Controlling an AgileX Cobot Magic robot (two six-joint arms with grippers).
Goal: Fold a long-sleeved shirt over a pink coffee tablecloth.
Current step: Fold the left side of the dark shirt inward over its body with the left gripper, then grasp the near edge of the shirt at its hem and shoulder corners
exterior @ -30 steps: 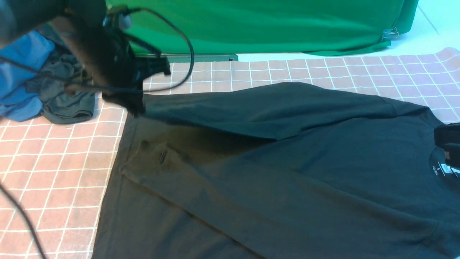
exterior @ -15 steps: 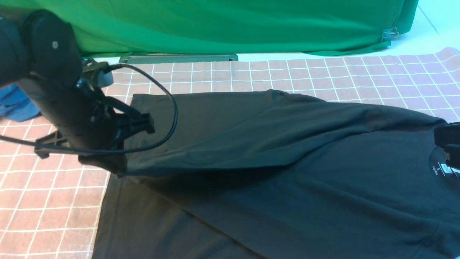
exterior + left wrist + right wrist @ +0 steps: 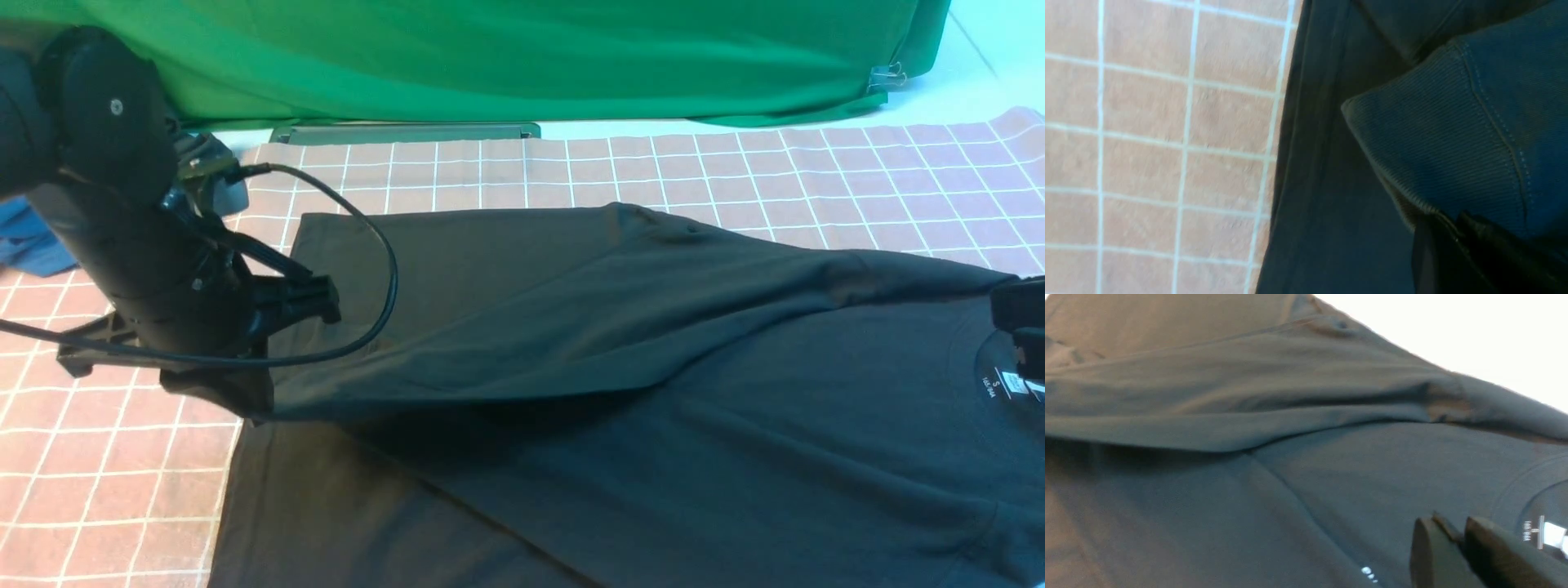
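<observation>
You see the dusty-pink, white-gridded coffee tablecloth point(image 3: 653, 163) covering the bench, and the black cotton long-sleeved shirt point(image 3: 653, 457) spread on it. Your left gripper point(image 3: 1449, 228) clamps the ribbed sleeve cuff point(image 3: 1433, 143), raised over the body. Your right gripper point(image 3: 1457, 535) sits by the collar point(image 3: 967, 343); it holds nothing.

The black long-sleeved shirt point(image 3: 1331, 490) fills nearly the whole view. Its white neck label point(image 3: 1553, 533) sits inside the round collar. Just beside the label, the right gripper point(image 3: 1449, 527) has its two dark fingers point(image 3: 1490, 555) partly open, with no cloth pinched between them. Well away from the label, a sleeve point(image 3: 1229, 416) runs raised across the shirt's body, with shadow beneath it.
</observation>
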